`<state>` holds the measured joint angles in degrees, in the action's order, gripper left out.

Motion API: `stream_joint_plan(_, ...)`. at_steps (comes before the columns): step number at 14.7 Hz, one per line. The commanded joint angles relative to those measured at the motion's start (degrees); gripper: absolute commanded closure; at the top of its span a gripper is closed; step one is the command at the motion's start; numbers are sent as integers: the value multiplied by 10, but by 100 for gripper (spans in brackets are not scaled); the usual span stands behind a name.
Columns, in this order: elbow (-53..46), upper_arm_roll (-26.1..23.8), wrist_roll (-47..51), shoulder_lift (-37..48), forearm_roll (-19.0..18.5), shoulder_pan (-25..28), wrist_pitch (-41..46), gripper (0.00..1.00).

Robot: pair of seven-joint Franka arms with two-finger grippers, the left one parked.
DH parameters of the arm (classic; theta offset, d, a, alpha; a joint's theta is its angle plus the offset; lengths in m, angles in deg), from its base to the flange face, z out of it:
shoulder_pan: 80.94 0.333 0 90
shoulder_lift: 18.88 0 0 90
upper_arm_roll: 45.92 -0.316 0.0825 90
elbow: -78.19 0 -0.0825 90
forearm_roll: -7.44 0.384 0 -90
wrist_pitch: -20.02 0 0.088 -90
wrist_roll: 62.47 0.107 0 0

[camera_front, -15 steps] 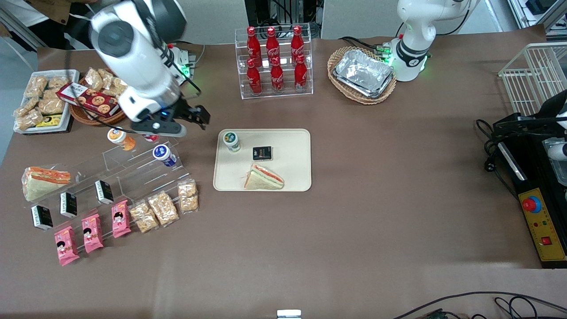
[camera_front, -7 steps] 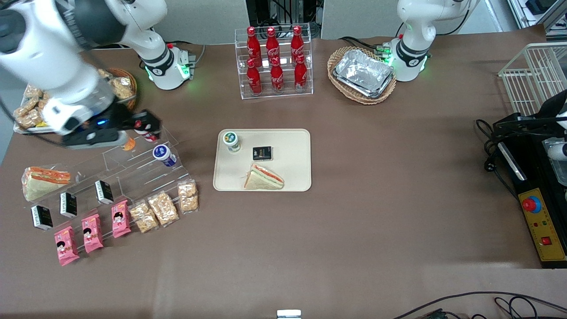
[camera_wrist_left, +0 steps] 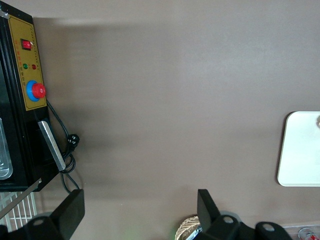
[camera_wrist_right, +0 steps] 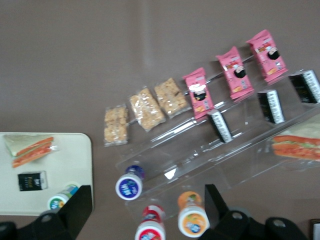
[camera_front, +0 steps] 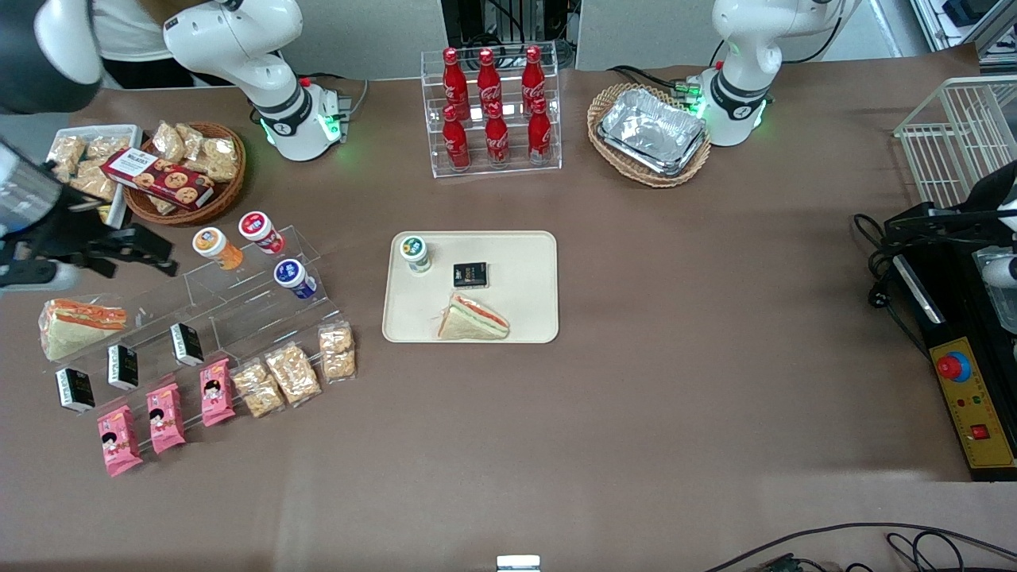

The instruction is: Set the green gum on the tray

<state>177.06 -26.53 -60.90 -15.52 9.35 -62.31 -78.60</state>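
My gripper [camera_front: 119,253] is half cut off at the frame's nine o'clock edge; its fingers blur together.

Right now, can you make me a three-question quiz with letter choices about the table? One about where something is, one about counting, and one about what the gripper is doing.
1. Where is the green gum?
A. on the tray
B. on the clear shelf
C. in the basket

2. How many red bottles stand in the clear rack?
A. four
B. six
C. eight

3. What is the gripper doing?
A. squeezing the gum
B. holding a sandwich
C. open and holding nothing

Answers:
1 A, the gum stands upright at a tray corner.
2 B, two rows of three.
3 C, it hangs near the working arm's end of the table, fingers apart with nothing between them.
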Motion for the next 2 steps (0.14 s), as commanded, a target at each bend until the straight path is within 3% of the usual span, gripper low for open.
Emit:
stream_joint_plan(1,-74,-116,-48,-41,10,-133,46,0)
stream_joint_plan(2,-76,-117,-47,-41,7,-131,56,0)
